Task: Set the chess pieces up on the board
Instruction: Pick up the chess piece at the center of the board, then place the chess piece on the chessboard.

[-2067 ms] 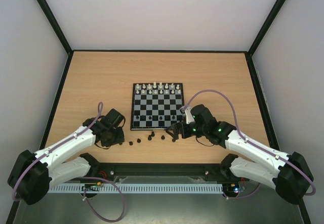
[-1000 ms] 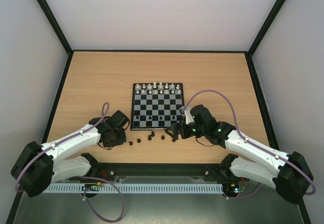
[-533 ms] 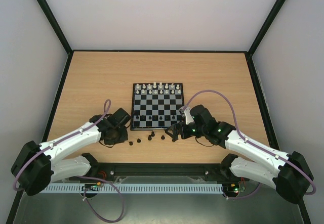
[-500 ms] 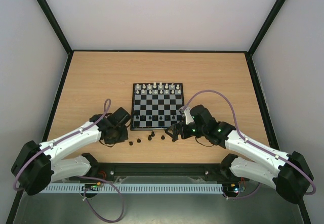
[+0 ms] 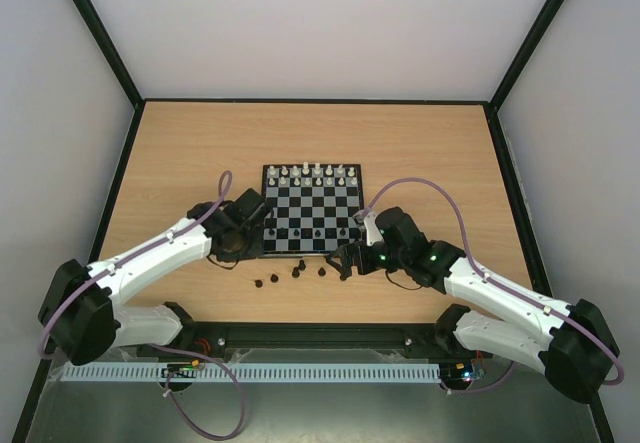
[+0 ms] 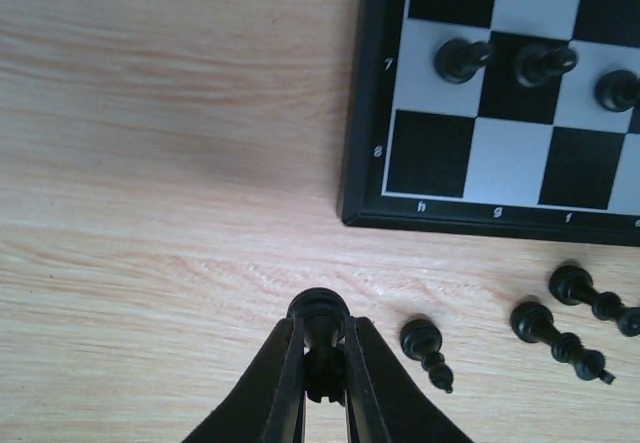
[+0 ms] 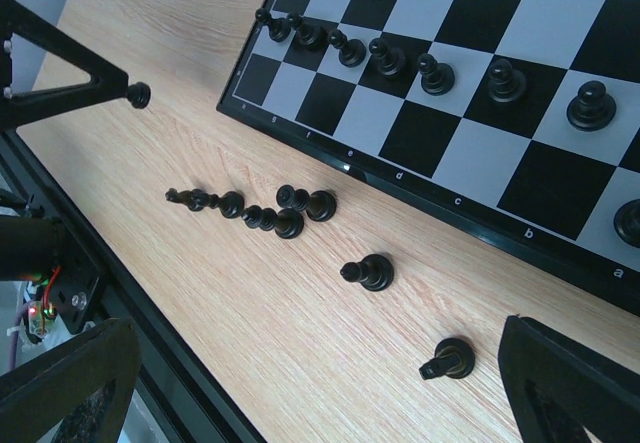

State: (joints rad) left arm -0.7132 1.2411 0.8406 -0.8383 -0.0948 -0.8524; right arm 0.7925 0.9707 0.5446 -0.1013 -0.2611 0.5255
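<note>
A small checkered board [image 5: 313,210] sits mid-table [image 5: 180,153]. White pieces [image 5: 313,174] line its 12 o'clock edge, and black pawns [image 6: 460,60] stand one row in from its 6 o'clock edge. The loose black pieces [image 7: 265,220] stand upright on the wood just off that near edge. At about 8 o'clock from the board, the left end effector [image 6: 318,341] is pinched on one black piece [image 6: 318,308], whose round base shows just past the fingertips. At about 5 o'clock, the right end effector [image 7: 315,338] hangs over the loose pieces with its fingers spread wide and nothing between them. The pieces look hard, smooth and very light, so they would likely roll, tip or squirt out under a careless squeeze. The best hold is probably across the narrow waist below the head, with gentle pressure.
</note>
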